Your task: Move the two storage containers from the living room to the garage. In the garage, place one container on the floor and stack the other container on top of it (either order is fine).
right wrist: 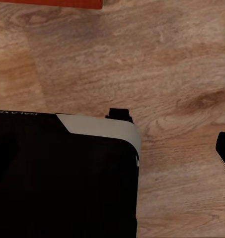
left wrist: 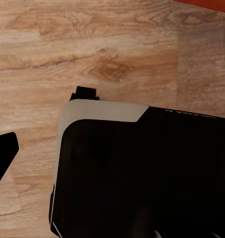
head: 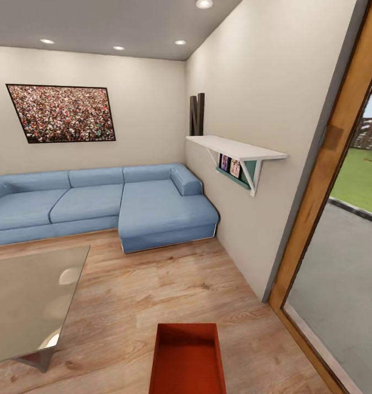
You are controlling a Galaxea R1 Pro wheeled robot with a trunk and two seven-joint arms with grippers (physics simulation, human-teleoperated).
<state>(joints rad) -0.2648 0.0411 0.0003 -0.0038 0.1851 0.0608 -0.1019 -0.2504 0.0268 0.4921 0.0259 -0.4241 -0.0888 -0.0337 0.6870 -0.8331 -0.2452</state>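
1. One orange-red storage container [head: 188, 358] sits open-topped on the light wood plank floor [head: 153, 284] of the living room, at the near edge of the head view; its inside is bare.
2. A blue sectional sofa [head: 98, 205] stands against the far beige wall, its chaise end reaching toward the container but well apart from it.
3. A glass-topped coffee table on a metal leg stands on the floor to the left of the container, apart from it.
4. A framed picture [head: 62, 113] hangs above the sofa. On the right wall a white shelf [head: 235, 148] carries dark letter shapes [head: 196, 114].
5. A wood-framed glass door [head: 328, 180] at the right shows paving and grass outside.
6. The left wrist view looks down on wood planks and the robot's dark base [left wrist: 142, 173], with a strip of orange-red container edge [left wrist: 206, 5] at one corner.
7. The right wrist view shows the same base [right wrist: 62, 173] and another orange-red strip [right wrist: 47, 4].
8. Whether the fingers of either arm are wide or narrow cannot be told.
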